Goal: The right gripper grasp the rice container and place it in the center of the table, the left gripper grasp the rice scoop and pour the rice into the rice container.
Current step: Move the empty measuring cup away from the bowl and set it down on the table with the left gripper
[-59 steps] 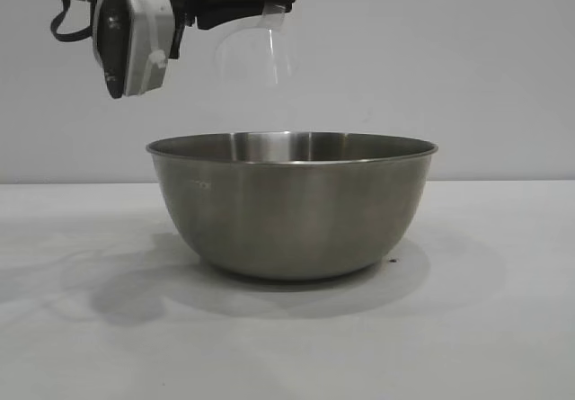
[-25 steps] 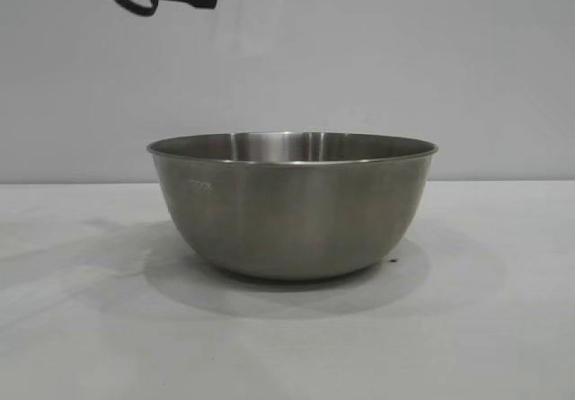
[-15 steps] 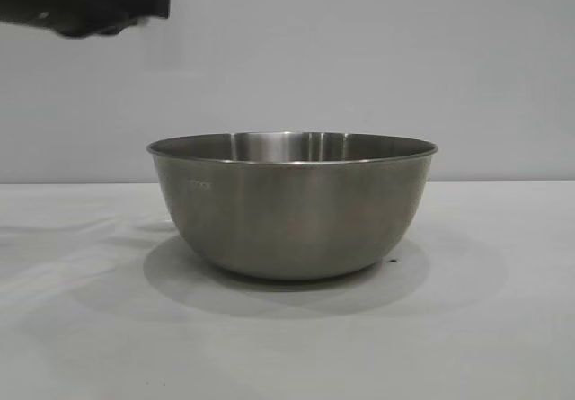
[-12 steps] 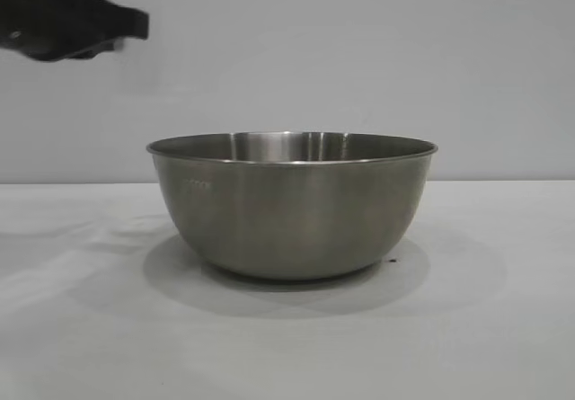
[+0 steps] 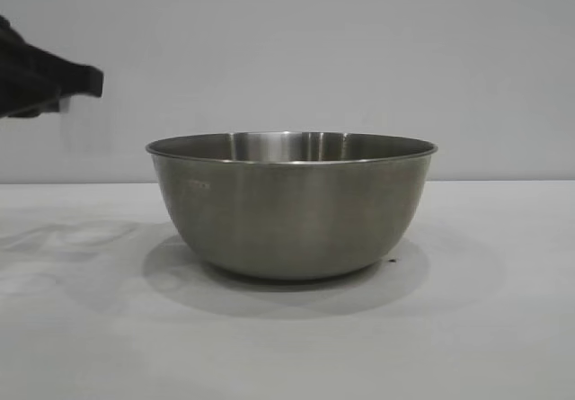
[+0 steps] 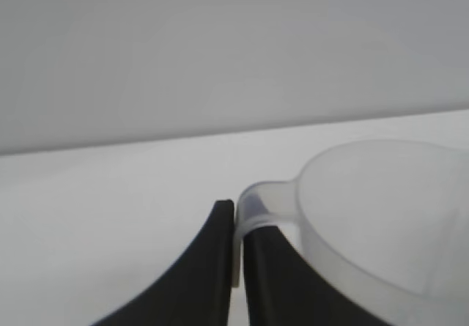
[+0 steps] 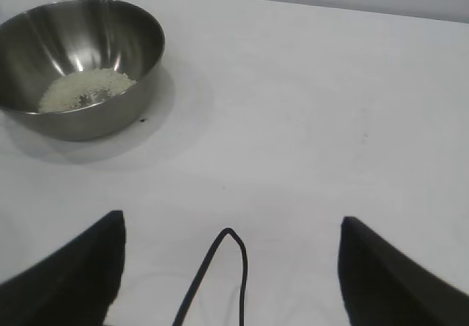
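Rice (image 7: 84, 89) heaped in rice container (image 7: 73, 66); rice scoop (image 6: 381, 216) empty

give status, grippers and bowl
Left gripper shut on scoop handle, left of bowl. Right gripper open, clear. Rice in bowl.

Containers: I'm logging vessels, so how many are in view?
2: the steel bowl standing on the table, rice inside; the empty plastic scoop held by the left gripper.

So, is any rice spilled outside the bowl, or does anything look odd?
Nothing stands out. The rice lies inside the rice container, which stands upright, and the table around it shows no spilled heap. One tiny dark speck lies beside its base.
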You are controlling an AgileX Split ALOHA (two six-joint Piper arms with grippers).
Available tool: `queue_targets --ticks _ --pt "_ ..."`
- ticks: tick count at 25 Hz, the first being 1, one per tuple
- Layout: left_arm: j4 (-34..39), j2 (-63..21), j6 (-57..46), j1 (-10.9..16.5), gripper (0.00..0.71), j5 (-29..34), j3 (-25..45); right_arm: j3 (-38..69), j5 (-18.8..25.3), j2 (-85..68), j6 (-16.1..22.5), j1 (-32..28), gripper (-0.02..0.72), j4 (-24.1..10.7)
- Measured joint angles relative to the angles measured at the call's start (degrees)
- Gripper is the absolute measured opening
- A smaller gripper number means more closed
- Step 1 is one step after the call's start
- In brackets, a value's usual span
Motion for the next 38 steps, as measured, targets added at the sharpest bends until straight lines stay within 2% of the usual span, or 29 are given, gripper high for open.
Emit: queue_targets --ticks 11,18,19,20,23,26,27,30,31,38 --pt "-0.1 6.6 0.0 0.0 0.000 -0.1 0.0 0.0 0.0 0.0 0.0 0.0 0.538 0.0" --pt "-0.1 7.2 0.0 -0.5 0.000 -0.1 0.0 0.0 0.0 0.0 0.0 0.0 0.538 0.0" --pt "-0.1 7.2 0.0 -0.5 0.048 -0.1 0.0 0.0 0.0 0.0 0.0 0.0 0.538 0.0" --pt "-0.1 7.2 0.0 -0.4 0.048 -0.1 0.0 0.0 0.0 0.0 0.0 0.0 0.538 0.0" --pt "-0.1 7.2 0.0 -0.4 0.208 -0.1 0.0 0.0 0.0 0.0 0.0 0.0 0.538 0.0" --pt "0.0 7.2 0.0 -0.4 0.331 -0.2 0.8 0.0 0.0 0.0 0.0 0.0 0.538 0.0" --pt "0.0 7.2 0.0 -0.4 0.347 -0.2 1.4 0.0 0.0 0.0 0.0 0.0 0.538 0.0" --pt "0.0 6.2 0.0 -0.4 0.330 -0.2 4.2 0.0 0.0 0.0 0.0 0.0 0.538 0.0" --pt "0.0 5.5 0.0 -0.4 0.371 -0.2 5.3 0.0 0.0 0.0 0.0 0.0 0.538 0.0" --pt "2.1 -1.1 0.0 -0.4 0.356 -0.2 12.8 0.0 0.0 0.0 0.0 0.0 0.538 0.0"
